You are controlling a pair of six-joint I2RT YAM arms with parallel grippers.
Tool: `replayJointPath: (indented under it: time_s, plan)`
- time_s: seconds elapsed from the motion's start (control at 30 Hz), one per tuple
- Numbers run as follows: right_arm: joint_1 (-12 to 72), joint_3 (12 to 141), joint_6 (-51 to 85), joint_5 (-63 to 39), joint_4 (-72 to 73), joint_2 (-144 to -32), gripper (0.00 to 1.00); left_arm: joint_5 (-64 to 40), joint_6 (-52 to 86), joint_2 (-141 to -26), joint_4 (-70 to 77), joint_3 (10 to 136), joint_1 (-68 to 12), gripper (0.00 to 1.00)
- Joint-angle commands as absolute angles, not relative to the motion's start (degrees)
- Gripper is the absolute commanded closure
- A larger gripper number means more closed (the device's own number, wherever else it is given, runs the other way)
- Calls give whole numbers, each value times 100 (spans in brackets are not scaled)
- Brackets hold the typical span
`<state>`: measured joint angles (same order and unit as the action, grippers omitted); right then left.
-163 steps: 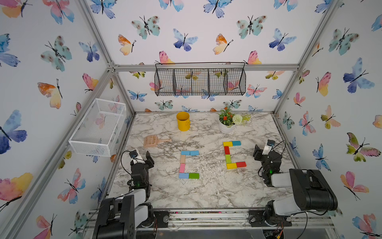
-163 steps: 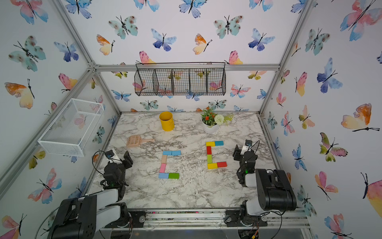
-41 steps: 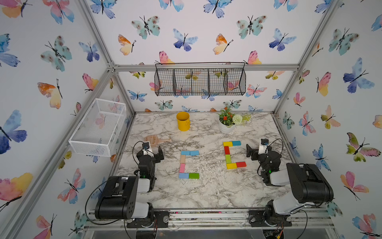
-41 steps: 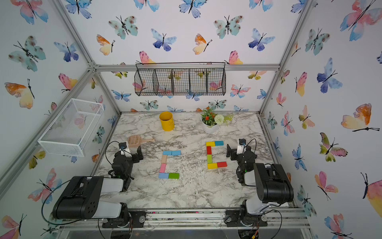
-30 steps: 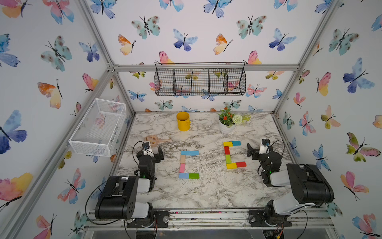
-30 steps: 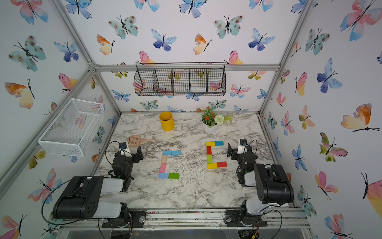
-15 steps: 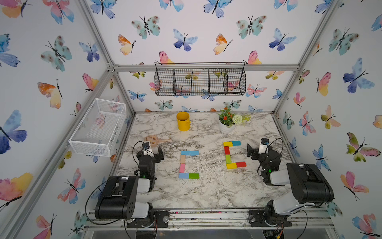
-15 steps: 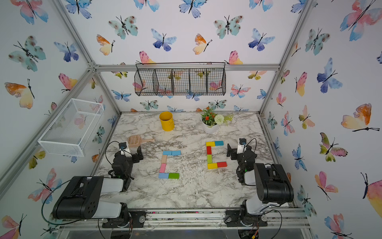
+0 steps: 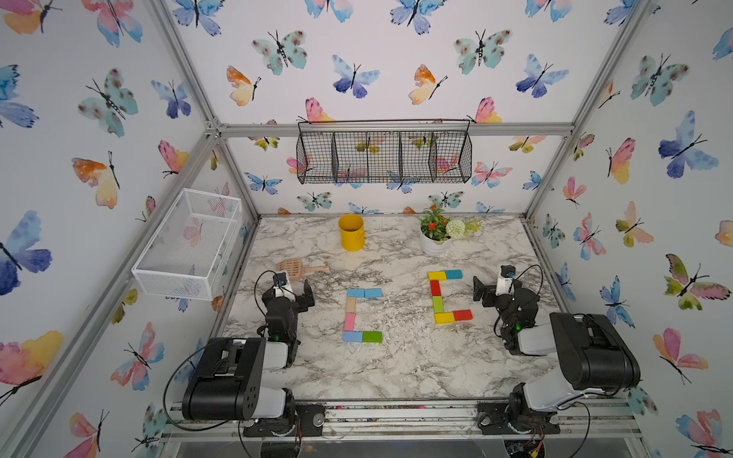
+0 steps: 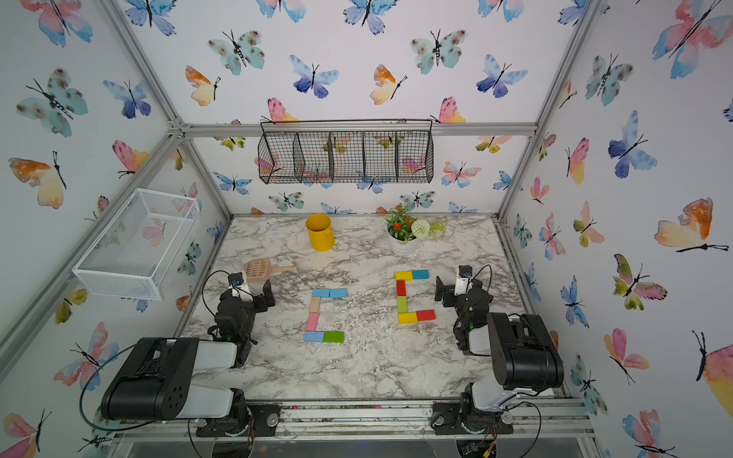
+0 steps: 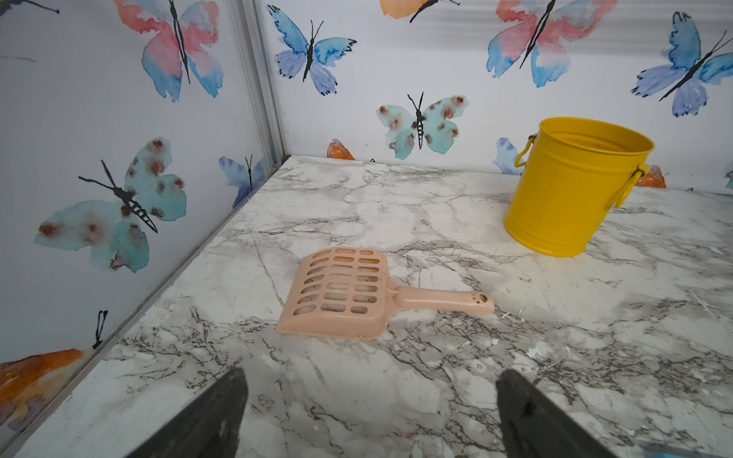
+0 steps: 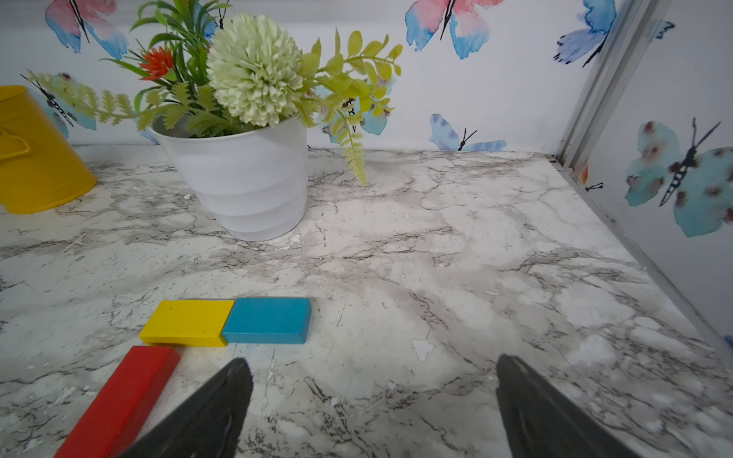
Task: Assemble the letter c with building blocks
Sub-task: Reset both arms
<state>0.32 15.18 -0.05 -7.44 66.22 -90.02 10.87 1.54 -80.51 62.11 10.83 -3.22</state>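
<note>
Advanced since earlier, left gripper (image 11: pixel 369 374) and right gripper (image 12: pixel 372 361), jaws spread and empty, flank the building blocks (image 9: pixel 349 321).

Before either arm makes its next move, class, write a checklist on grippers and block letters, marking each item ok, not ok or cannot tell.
1. Black left gripper open, empty: ok.
2. Black right gripper open, empty: ok.
3. Flat blue, tan, pink, green blocks form C: ok.
4. Flat yellow, teal, red, green blocks form C: ok.
5. Tan slotted plastic scoop apart from blocks: ok.
6. Contact between red block and yellow block: cannot tell.
</note>
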Motion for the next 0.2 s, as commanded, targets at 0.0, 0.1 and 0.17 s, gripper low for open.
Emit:
replayJointPath:
  time_s: [0.0, 0.1, 0.17]
  plan:
    - [27, 1582, 0, -747, 6611, -9053, 0, 1151, 186, -8059, 6094, 1213, -302, 2]
    - [26, 1582, 0, -745, 6610, -9053, 0, 1141, 185, -8054, 6097, 1211, -299, 2]
    - [28, 1586, 0, -746, 6610, -9053, 0, 1143, 178, -8031, 6130, 1182, -316, 2]
